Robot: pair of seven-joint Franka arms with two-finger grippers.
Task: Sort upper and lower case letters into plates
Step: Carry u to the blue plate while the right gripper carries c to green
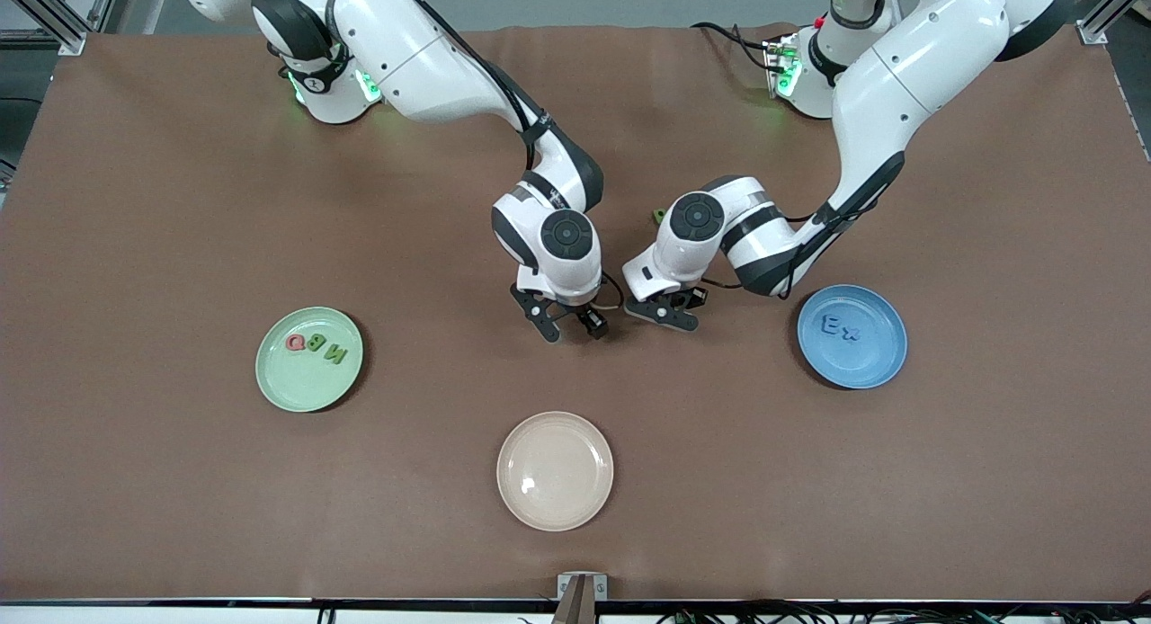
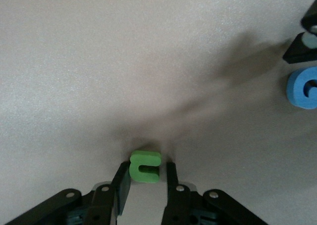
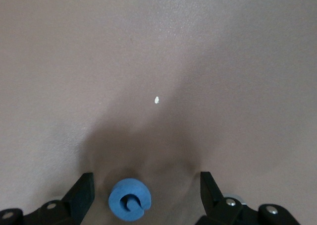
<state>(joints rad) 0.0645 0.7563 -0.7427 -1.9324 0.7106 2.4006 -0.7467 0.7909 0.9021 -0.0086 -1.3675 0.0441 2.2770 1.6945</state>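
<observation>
The mint green plate [image 1: 270, 372] holds a red Q and green B and N. The sky blue plate [image 1: 877, 359] holds a blue E and x. My left gripper [image 1: 664, 314] is down at the table mid-way between the plates. In the left wrist view its fingers [image 2: 171, 178] stand narrowly open around a bright green letter [image 2: 145, 166], with a small gap on one side. My right gripper [image 1: 569, 325] is close beside it, wide open [image 3: 146, 178] over a round blue letter [image 3: 129, 204], which also shows in the left wrist view [image 2: 303, 88]. Both letters are hidden in the front view.
An empty cream-beige plate [image 1: 555, 470] lies nearer the front camera, mid-table. A small dark green piece [image 1: 659, 216] lies on the brown table cover by the left arm's wrist. The two grippers stand close together.
</observation>
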